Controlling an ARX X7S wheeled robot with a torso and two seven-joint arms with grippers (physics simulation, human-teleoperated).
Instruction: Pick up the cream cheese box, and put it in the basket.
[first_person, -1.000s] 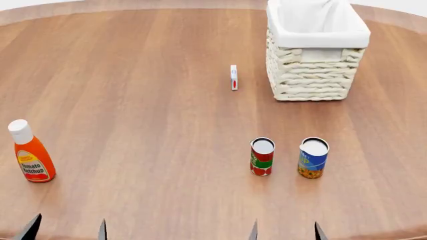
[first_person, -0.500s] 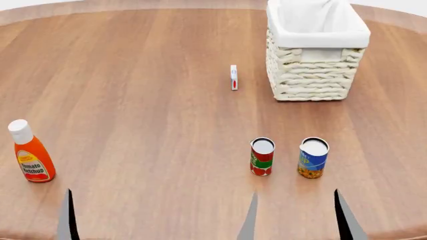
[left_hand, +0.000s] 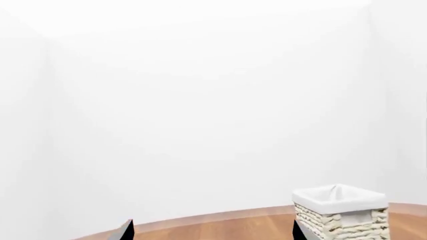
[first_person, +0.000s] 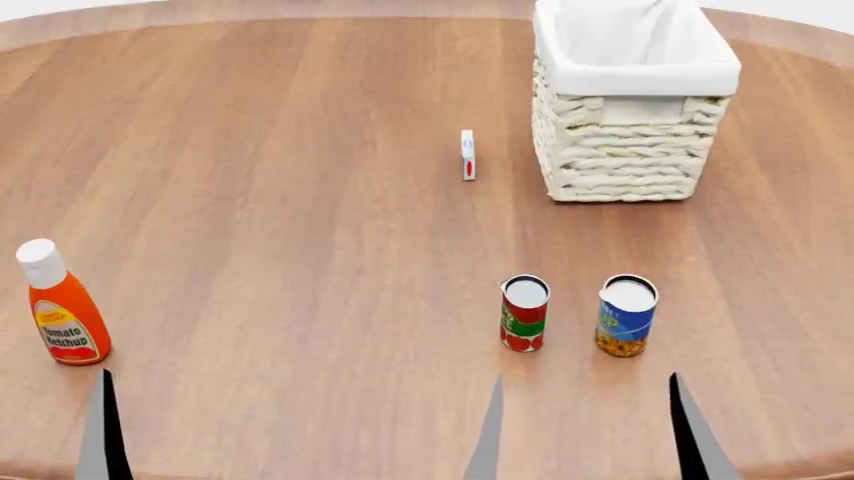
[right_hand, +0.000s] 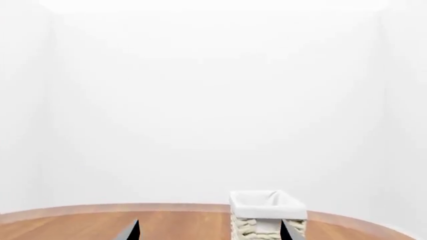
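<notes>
The cream cheese box (first_person: 467, 154) is a small thin white box with a red patch. It stands on edge at mid-table, just left of the basket (first_person: 627, 150). The basket is large, woven and cream-white, with a white liner, and stands at the far right. It also shows in the left wrist view (left_hand: 340, 215) and the right wrist view (right_hand: 267, 212). My right gripper (first_person: 587, 435) is open and empty at the near edge, nearer than the two cans. My left gripper (left_hand: 212, 232) is open and empty. Only one of its fingertips (first_person: 102, 430) shows in the head view, at the near left.
A ketchup bottle (first_person: 60, 305) stands at the near left. A red-green can (first_person: 523, 314) and a blue-yellow can (first_person: 626, 316) stand side by side beyond the right gripper. The round wooden table (first_person: 267, 200) spans the view.
The right gripper's fingertips have risen into view and spread wider apart. Two left fingertips showed a second ago; now one shows, a little further left than half a second ago.
</notes>
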